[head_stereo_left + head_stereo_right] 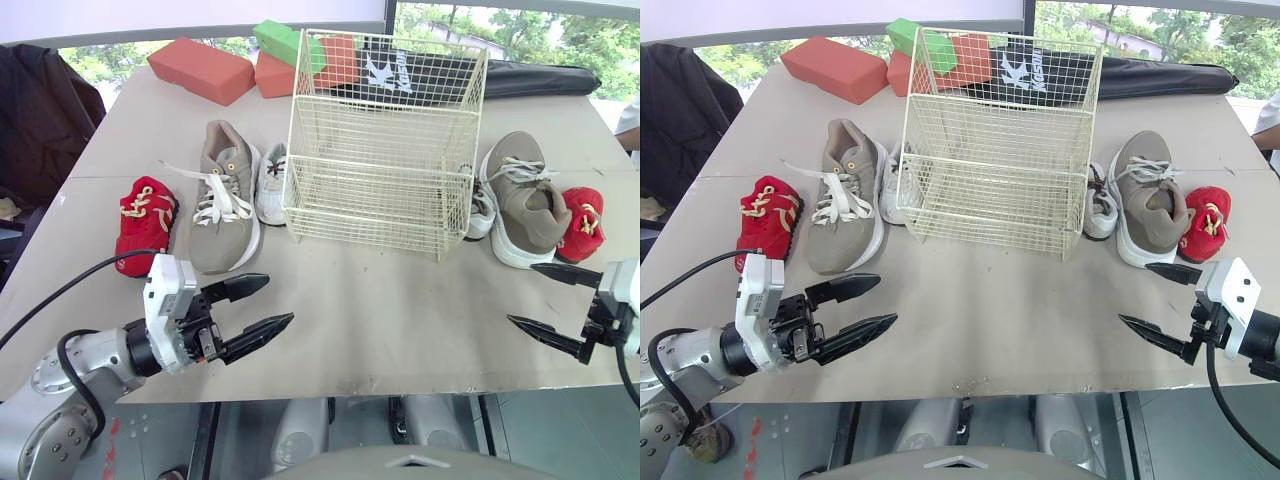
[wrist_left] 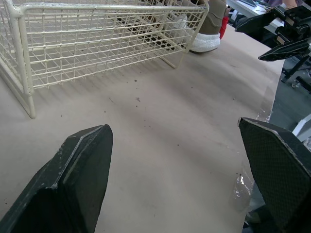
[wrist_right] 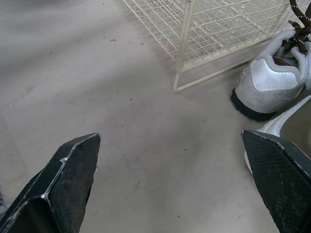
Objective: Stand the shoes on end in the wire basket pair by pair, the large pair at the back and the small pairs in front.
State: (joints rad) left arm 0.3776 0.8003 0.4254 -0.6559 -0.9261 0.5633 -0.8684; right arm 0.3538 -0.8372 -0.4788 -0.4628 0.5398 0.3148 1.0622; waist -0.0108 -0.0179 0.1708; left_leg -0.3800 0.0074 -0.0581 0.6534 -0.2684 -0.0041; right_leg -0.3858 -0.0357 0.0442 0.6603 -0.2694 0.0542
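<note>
- Bare table (image 1: 400,320) in front of the basket (image 1: 380,190): wide passage.
- The left shoes (image 1: 222,200) and right shoes (image 1: 525,205) hem the basket's sides.
- Behind it stand blocks (image 1: 200,68).

Place: a daylit indoor test workspace.
Table: broad table (image 1: 400,330) covered in plain brown paper, filling the frame's centre.
Windows: window (image 1: 520,35) along the top edge, green trees beyond.
Props: red block (image 1: 200,70), green block (image 1: 285,42), upper left; dark jacket (image 1: 40,110) at far left.

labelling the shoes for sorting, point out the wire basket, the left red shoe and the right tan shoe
wire basket (image 1: 370,205), left eye view, front wall mesh
left red shoe (image 1: 147,222), left eye view, laced top
right tan shoe (image 1: 526,205), left eye view, upper
</note>
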